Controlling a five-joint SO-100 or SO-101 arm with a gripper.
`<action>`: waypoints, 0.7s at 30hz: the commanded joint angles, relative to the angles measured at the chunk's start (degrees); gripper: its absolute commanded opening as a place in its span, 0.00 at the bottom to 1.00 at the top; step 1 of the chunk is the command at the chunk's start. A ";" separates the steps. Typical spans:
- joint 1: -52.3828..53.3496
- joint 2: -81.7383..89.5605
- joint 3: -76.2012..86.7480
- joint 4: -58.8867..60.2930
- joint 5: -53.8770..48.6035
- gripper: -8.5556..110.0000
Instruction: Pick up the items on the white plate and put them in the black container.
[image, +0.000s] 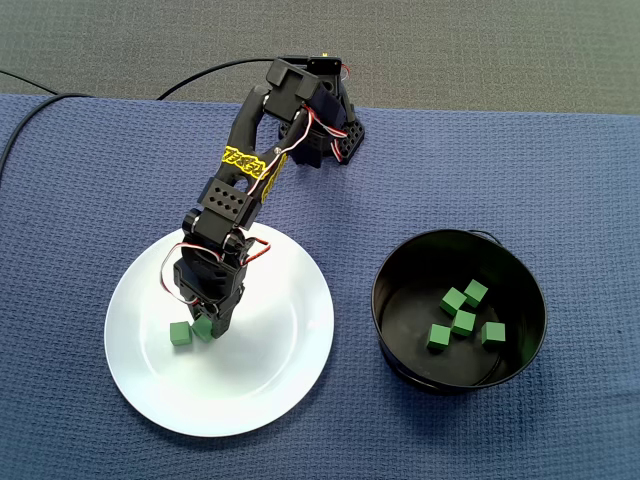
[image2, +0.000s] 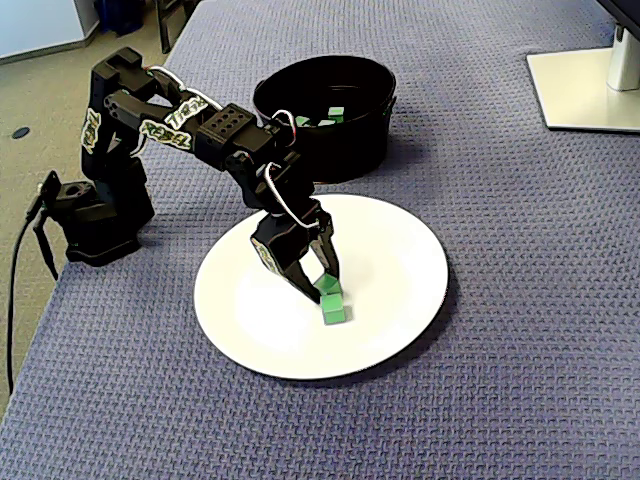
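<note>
Pincer (image2: 318, 283): down on the white plate (image2: 400, 250), tips at the plate surface, jaws set either side of one green cube (image2: 327, 291). Whether pressing on it or merely bracketing it, cannot tell.

Second green cube (image: 180, 333): loose on the plate, just beside the first, outside the jaws.

Black container (image: 400, 330): on the desk (image: 560, 170), near the plate but apart from it, already holding five green cubes (image: 463, 322).

Step in hand, as judged: taking the cube between the jaws.
- Hold squarely on opposite flat faces, not on corners.
- Keep the outer finger clear of the second green cube to avoid knocking it across the plate.
- Lift straight up before swinging.

Edges and room:
- Plate rim low, no obstacle.
- Container wall tall; carry height above its rim needed before crossing.
- Open cloth between plate and container, nothing in the path.
- Release over the middle of the container, away from the wall.
</note>
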 joint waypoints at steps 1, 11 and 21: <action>-0.18 0.79 -1.49 -0.70 2.55 0.07; -12.13 21.71 -24.08 33.31 27.33 0.07; -49.57 35.42 -53.44 56.87 47.20 0.07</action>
